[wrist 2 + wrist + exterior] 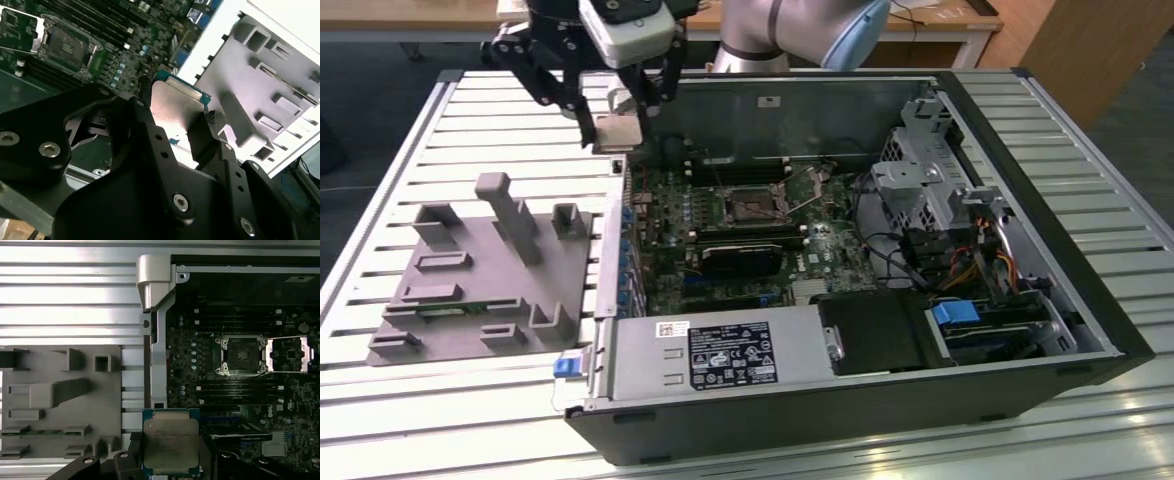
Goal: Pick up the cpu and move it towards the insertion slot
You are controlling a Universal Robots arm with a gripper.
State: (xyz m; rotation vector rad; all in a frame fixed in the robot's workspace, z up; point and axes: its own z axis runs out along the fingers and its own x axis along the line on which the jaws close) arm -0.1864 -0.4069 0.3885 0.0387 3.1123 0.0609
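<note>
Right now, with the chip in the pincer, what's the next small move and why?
Probably a short level move over the motherboard toward the insertion slot. The pincer is shut on the cpu, which hangs above the case's edge, beside the grey tray, with the slot open and offset from it.

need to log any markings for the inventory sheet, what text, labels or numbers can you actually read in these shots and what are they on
No text can be read reliably.
White and black labels on the power supply box: print too small.
Faint marking on the metal top of the cpu, held in the gripper: too blurred.
Sticker on the case wall: too small.
White print on the motherboard near the insertion slot: not legible.
</note>
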